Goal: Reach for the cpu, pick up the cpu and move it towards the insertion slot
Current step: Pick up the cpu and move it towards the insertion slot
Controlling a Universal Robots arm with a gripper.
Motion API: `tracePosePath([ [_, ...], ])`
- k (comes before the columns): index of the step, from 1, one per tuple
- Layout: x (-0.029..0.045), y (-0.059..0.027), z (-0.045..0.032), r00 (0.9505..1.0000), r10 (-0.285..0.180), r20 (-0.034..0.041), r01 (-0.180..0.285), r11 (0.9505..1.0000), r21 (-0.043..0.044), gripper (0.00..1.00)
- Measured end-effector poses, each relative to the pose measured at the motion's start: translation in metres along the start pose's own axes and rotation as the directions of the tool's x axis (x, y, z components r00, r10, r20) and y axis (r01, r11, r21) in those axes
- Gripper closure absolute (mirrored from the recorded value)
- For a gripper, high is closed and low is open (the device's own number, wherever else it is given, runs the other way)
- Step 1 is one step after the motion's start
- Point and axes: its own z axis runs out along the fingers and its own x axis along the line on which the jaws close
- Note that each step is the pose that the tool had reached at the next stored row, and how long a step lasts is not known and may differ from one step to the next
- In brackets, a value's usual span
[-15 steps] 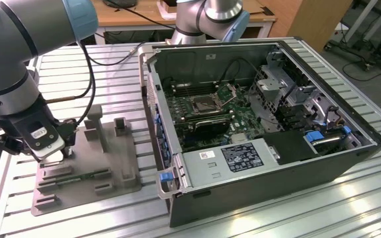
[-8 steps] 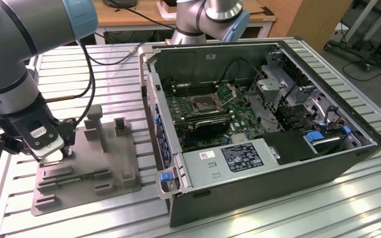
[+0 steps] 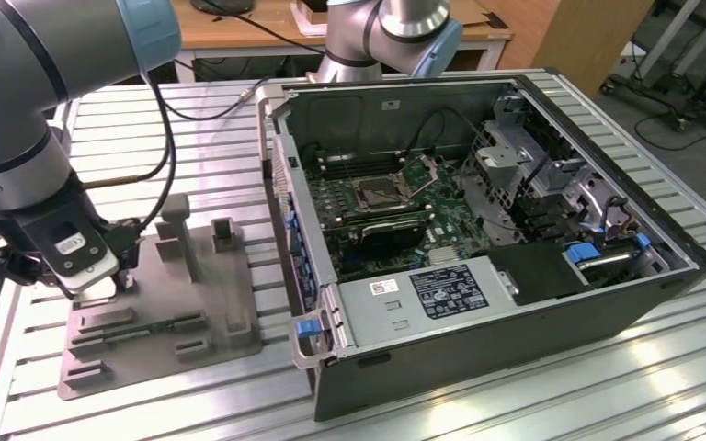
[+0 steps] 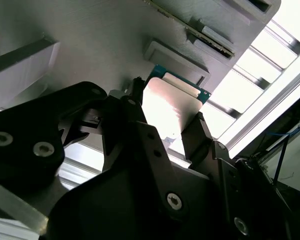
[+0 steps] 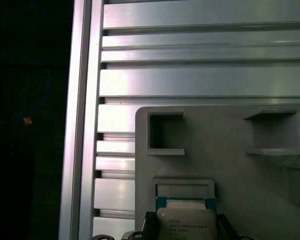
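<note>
Over the grey tray (image 3: pixel 212 323), at 8 o'clock in the exterior view, the gripper (image 4: pixel 167 105) pinches the cpu (image 5: pixel 186 221) by opposite edges. So thin a hold may slip or tilt before the insertion slot (image 3: pixel 379 191), toward 2 o'clock.

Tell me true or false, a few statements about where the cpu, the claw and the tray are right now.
1. The claw is closed on the cpu. True.
2. The cpu sits in the slot. False: it is at the tray, well apart from the slot inside the case.
3. The case is open, with its board showing. True.
4. The tray lies inside the case. False: it lies on the table, to the exterior view's left of the case.
</note>
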Motion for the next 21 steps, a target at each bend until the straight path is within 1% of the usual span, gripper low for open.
tracePosePath([
  [3,-0.0001,0.0002,-0.0025,1.0,0.0,0.0004,0.0,1.0,-0.0002,0.45],
  [16,-0.0002,0.0009,-0.0177,1.0,0.0,0.0004,0.0,1.0,-0.0002,0.45],
  [21,-0.0002,0.001,-0.0185,1.0,0.0,0.0005,0.0,1.0,-0.0003,0.45],
])
